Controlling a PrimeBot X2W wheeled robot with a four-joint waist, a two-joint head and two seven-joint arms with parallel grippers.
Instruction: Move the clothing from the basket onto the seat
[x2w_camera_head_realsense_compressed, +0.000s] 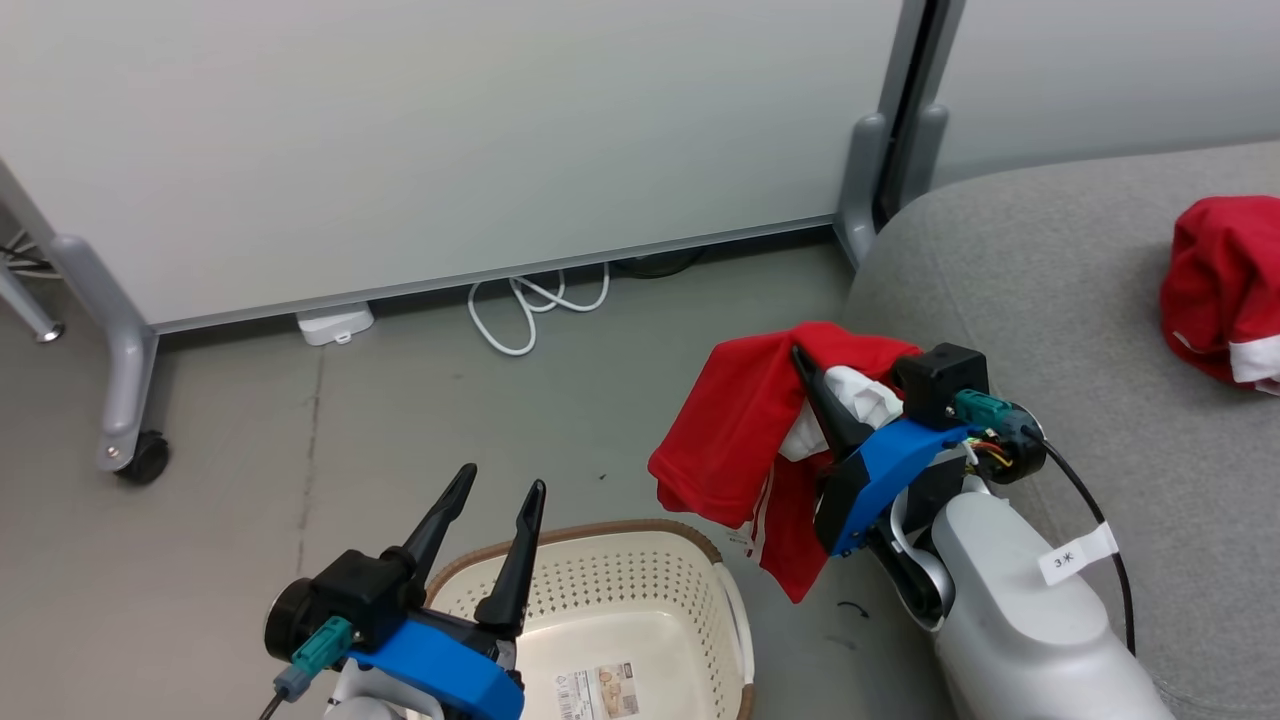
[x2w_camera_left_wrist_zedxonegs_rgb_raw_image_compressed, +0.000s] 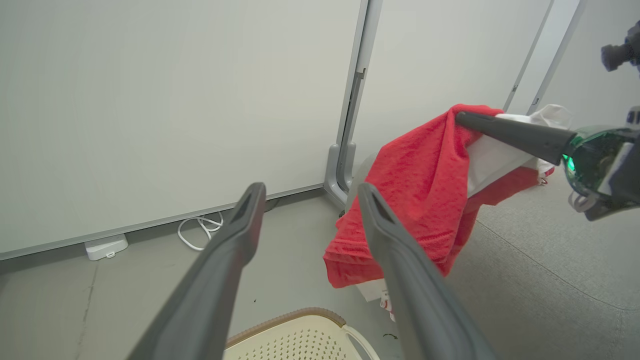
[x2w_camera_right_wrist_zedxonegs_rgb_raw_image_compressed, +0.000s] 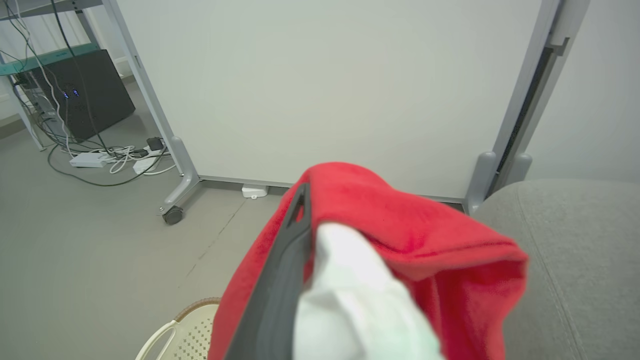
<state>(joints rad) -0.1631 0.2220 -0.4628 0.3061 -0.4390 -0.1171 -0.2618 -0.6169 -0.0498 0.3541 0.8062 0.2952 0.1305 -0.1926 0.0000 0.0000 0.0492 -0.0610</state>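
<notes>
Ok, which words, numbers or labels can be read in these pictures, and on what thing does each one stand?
"3", followed by a small star-like mark that is not clear: on the white tag fixed to the black cable.
Sticker on the bottom of the basket: it has a barcode and small print, too small to read.
No other text can be read.

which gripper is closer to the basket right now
Left. The left gripper hangs open just above the rim of the basket; the right gripper is further off, up beside the sofa, shut on a red garment.
</notes>
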